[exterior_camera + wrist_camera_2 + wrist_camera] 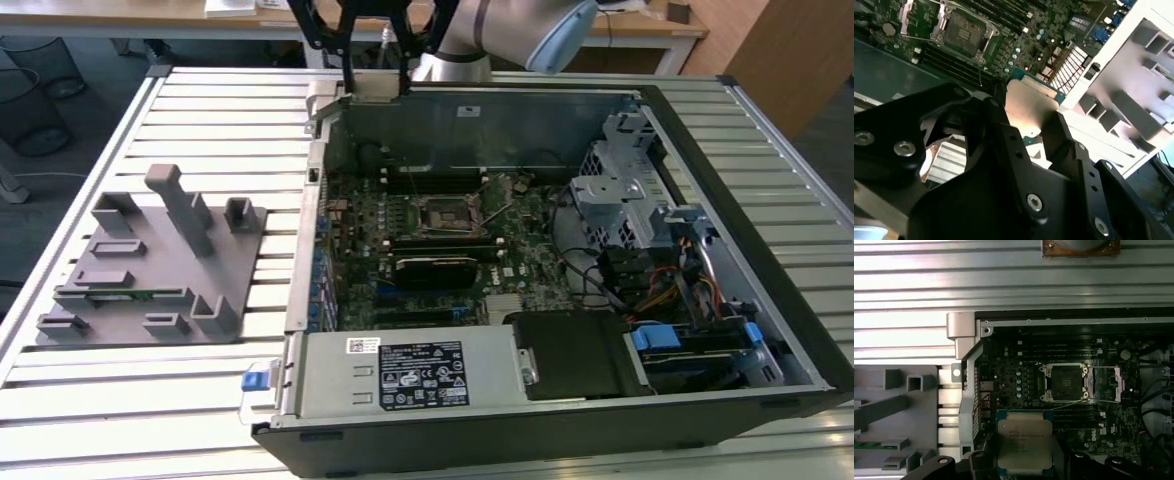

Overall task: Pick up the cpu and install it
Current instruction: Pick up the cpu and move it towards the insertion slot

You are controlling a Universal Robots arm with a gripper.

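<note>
pickup done: gripper [1029, 127] clamped on cpu [1024, 442], held aloft near computer case [561, 110] edge. cpu socket [1064, 382] open, empty; seating not yet done.

Ref pt: CPU socket [445, 212], on motherboard [350, 215] inside open PC case [747, 330]. RAM slots [430, 181] just behind socket in exterior view; rectangular module [434, 265] just in front; PSU [400, 375] further in front, at case's near wall. Drive cage [625, 190] to exterior view's right of socket. Parts fixture [147, 265] on slatted table [200, 110], outside case, well to exterior view's left of socket. cpu [1024, 442] between fingers of gripper [1026, 467], above board, near socket, not in it.
</note>
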